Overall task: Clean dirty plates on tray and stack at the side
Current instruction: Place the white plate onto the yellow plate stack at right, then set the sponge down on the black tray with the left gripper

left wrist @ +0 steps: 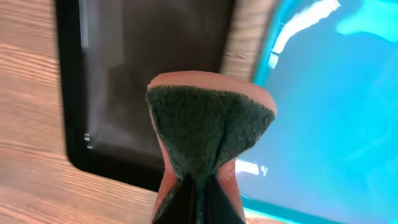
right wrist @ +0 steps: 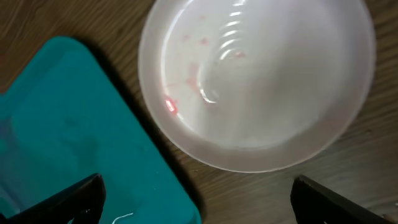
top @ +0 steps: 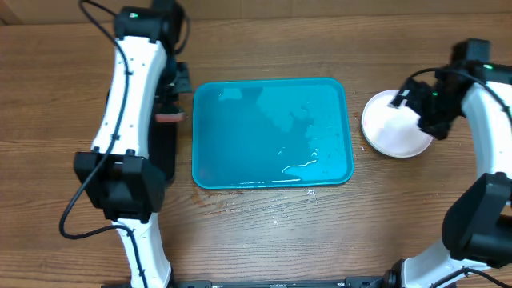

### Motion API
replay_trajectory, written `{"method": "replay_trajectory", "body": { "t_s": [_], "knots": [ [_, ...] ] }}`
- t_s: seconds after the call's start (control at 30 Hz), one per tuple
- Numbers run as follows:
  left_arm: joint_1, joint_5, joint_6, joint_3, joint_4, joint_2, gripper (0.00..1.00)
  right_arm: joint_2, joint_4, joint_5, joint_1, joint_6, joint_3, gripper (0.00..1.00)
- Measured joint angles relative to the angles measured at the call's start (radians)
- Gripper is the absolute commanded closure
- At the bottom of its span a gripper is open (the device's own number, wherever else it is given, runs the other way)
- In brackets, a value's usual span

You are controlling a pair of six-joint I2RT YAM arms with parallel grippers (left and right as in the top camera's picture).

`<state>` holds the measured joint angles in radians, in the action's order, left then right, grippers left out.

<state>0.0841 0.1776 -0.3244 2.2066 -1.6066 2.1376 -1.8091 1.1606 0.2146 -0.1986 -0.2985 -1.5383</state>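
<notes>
Hovering right above the plates, your right gripper shows jaws spread wide, empty. The plates sit on the desk just right of the tray, so that arm's nearer; your left gripper pinches a sponge across the tray.

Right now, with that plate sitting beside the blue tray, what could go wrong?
The white plate shows faint red specks, so it might get stacked not fully clean. Water pooled on the turquoise tray could slosh out if the tray is bumped. The pinched sponge may drip onto the black tray.
</notes>
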Motion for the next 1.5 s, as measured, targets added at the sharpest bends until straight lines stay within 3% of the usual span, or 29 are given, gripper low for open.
{"method": "replay_trajectory", "body": {
  "t_s": [0.27,0.53,0.6,0.77,0.93,1.07,1.37,1.4,1.5],
  "knots": [
    [-0.129,0.021,0.048,-0.23,0.24,0.0,0.96,0.0,-0.025,0.006,0.124,0.011,0.0,0.01],
    [-0.175,0.017,0.08,-0.453,0.445,0.0,0.95,0.0,-0.023,0.003,0.138,0.011,0.0,0.01],
    [-0.175,0.017,0.092,-0.474,0.476,0.0,0.86,0.0,-0.022,0.003,0.137,0.011,0.0,0.01],
    [-0.175,0.016,0.103,-0.49,0.509,0.0,0.43,0.0,-0.016,0.002,0.137,0.011,0.0,0.01],
    [-0.175,0.014,0.1,-0.491,0.498,0.0,0.37,0.0,-0.016,0.002,0.137,0.014,0.0,0.01],
    [-0.175,0.014,0.099,-0.461,0.384,0.0,0.37,0.0,-0.009,0.002,0.137,0.024,-0.001,0.01],
    [-0.165,0.013,0.096,-0.024,0.085,-0.023,0.35,0.09,0.058,0.002,0.138,0.057,-0.071,0.0],
    [-0.161,0.013,0.096,0.013,0.068,-0.039,0.31,0.111,0.067,0.003,0.137,0.062,-0.079,0.0],
    [-0.14,0.014,0.099,0.098,0.049,-0.109,0.0,0.203,0.097,0.003,0.137,0.072,-0.114,0.0]
  ]
}}
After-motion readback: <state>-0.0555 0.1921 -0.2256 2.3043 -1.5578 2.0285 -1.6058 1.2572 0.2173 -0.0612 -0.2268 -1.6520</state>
